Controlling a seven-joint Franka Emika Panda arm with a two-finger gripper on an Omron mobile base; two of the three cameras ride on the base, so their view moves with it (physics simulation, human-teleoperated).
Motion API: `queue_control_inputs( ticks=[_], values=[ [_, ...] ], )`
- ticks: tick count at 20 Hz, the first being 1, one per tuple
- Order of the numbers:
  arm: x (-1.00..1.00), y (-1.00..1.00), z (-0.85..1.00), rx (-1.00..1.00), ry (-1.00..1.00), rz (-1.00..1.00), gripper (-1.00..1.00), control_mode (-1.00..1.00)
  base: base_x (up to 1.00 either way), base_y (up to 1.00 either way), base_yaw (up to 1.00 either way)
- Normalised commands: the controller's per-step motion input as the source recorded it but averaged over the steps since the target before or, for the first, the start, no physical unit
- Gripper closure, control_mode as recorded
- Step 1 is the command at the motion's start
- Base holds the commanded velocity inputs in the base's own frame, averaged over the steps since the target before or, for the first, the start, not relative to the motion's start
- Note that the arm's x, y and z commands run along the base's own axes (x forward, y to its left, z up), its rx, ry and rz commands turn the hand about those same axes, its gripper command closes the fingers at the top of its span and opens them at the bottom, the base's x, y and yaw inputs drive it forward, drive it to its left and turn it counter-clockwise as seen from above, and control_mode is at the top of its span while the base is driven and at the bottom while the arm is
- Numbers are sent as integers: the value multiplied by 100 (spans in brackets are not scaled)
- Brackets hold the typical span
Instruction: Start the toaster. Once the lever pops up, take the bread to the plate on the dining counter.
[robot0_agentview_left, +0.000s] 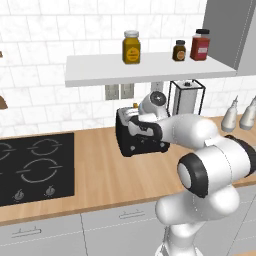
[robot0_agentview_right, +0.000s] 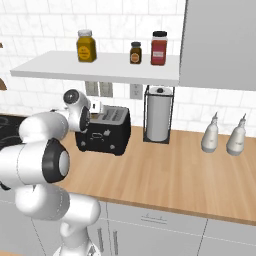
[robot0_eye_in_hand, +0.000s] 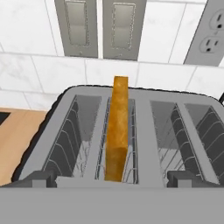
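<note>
I have the hand hanging over the black toaster (robot0_agentview_right: 104, 131) at the table's (robot0_agentview_right: 175, 170) far edge, its fingers (robot0_eye_in_hand: 111, 180) spread wide and holding nothing, lined up either side of the bread (robot0_eye_in_hand: 117, 127) that stands upright in 1 slot, proud enough to pinch.

One black toaster (robot0_agentview_right: 104, 131) stands on the counter, with one slice of bread (robot0_eye_in_hand: 118, 127) upright in a slot. Three jars (robot0_agentview_right: 86, 46) sit on the one white shelf (robot0_agentview_right: 100, 67). Two pale bottles (robot0_agentview_right: 210, 134) stand together. One paper towel holder (robot0_agentview_right: 158, 120), one black hob (robot0_agentview_left: 35, 167) and one robot arm (robot0_agentview_left: 210, 165).
</note>
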Motion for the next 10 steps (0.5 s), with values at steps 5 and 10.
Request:
queue_control_inputs(
  ticks=[5, 10],
  values=[
    [27, 0, -10, 0, 0, 0, -100, -100, 0, 0, 0],
    [27, 0, -13, 0, 0, 0, -100, -100, 0, 0, 0]
  ],
)
